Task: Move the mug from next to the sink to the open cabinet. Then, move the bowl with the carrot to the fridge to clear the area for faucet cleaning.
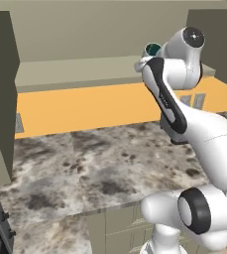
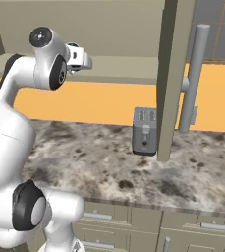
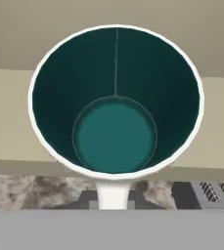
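Hand view: mug (image 3: 116, 102) seen straight down its mouth, teal inside, white rim; its handle runs down to the bottom edge between the claw's fingers.
Claw (image 3: 113, 207): shut tight on the mug handle; the mug is carried, not resting on anything.
Mug, place: raised high at the end of the arm, level with the open cabinet's shelf (image 1: 75, 72); in the left base view only its teal rim (image 1: 152, 48) peeks out beside the wrist.
Cabinet: open, olive-grey; door (image 2: 172, 78) stands edge-on at the right of the right base view, its silver bar handle (image 2: 191, 78) facing out.
Counter (image 1: 100, 163): speckled stone below, well under the mug.
Toaster (image 2: 145, 131): on the counter, near the foot of the open door.
Step, judged: mug in transit to the shelf, not yet set down.
Risk one: grip is on the handle alone, so the mug could swing or slip if the wrist turns fast.
Risk two: the base or rim could clip the shelf's front edge if it goes in too low.
Risk three: letting go before the base sits flat would drop it to the counter.
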Tool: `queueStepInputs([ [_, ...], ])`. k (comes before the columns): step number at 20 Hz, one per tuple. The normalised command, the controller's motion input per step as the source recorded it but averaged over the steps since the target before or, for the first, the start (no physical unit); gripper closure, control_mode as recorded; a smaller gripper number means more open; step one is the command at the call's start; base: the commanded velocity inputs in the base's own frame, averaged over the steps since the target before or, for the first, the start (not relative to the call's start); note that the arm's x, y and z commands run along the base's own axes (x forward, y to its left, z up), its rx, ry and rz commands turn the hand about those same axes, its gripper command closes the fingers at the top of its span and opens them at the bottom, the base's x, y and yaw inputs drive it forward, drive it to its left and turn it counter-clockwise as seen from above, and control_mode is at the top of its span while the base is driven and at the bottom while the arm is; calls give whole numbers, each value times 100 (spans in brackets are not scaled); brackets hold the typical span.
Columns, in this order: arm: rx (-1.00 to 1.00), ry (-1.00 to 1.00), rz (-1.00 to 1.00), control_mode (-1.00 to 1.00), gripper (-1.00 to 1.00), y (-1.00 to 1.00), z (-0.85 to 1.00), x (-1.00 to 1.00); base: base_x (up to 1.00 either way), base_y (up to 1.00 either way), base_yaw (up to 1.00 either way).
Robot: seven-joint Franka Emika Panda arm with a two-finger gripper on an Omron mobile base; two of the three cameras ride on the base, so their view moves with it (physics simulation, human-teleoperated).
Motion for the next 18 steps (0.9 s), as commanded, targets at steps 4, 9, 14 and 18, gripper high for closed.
queueStepInputs([
  [4, 0, 7, -1, -100, 100, 0, -11, 66, 0, 0, 0],
  [9, 0, 9, 0, -100, 100, 0, -26, 43, 0, 0, 0],
  [14, 0, 0, 0, -100, 100, 0, -1, 67, 0, 0, 0],
  [18, 0, 0, 0, -100, 100, 0, -1, 72, 0, 0, 0],
])
